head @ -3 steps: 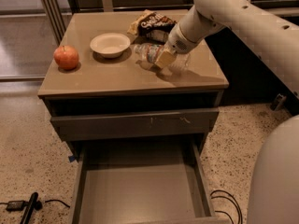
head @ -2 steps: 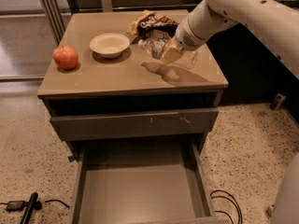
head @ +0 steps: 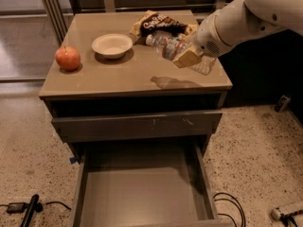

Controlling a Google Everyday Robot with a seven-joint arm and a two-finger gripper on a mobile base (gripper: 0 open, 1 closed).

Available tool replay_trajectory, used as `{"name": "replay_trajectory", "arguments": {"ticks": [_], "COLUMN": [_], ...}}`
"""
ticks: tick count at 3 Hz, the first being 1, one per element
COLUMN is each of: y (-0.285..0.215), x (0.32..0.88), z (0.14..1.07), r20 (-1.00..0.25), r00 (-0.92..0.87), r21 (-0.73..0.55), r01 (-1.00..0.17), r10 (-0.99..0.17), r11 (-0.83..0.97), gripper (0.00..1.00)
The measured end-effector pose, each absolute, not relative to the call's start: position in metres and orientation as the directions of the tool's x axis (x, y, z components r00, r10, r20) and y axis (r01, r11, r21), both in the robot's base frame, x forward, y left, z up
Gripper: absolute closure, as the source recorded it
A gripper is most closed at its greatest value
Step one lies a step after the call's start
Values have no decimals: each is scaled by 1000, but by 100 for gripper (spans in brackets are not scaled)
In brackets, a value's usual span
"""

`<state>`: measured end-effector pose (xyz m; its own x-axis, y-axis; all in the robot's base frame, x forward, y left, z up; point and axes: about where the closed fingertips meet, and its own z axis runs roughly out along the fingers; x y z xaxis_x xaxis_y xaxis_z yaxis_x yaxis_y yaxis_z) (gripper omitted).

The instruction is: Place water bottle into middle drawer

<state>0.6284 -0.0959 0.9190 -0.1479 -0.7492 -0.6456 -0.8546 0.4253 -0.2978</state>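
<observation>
the small clear crinkled plastic water bottle (head: pixel 169 44) with its white cap and red-blue-green label band hangs in the air over the right front part of the brown worktop (head: pixel 118 74), lying roughly level with the cap pointing left. the tan-fingered gripper (head: pixel 187 56) on the white arm (head: pixel 236 20) is clamped across its body. compared with a second ago, when it lay on the worktop, the bottle has been lifted clear, and its shadow (head: pixel 169 82) now falls well apart from it. just behind it lies a dark crumpled snack bag (head: pixel 158 21); farther left stand a white bowl (head: pixel 112 45) and a red apple (head: pixel 67 58). below, the scratched grey upper drawer (head: pixel 137 125) is shut and the wide grey-brown middle drawer (head: pixel 142 193) is pulled out.
</observation>
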Motion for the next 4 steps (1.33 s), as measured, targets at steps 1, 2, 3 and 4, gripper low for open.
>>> {"name": "replay_trajectory", "arguments": {"ticks": [1, 2, 3, 4], "y": [-105, -105, -103, -84], "x": [595, 595, 593, 565], "z": [929, 929, 930, 918], "r20": [-656, -656, -670, -704], "r00": [-106, -106, -106, -70], "r21": [-326, -326, -317, -293], "r01": [-853, -853, -855, -878], "r10": [-747, -747, -735, -707], "r11": [408, 408, 411, 379], "gripper": [100, 100, 100, 100]}}
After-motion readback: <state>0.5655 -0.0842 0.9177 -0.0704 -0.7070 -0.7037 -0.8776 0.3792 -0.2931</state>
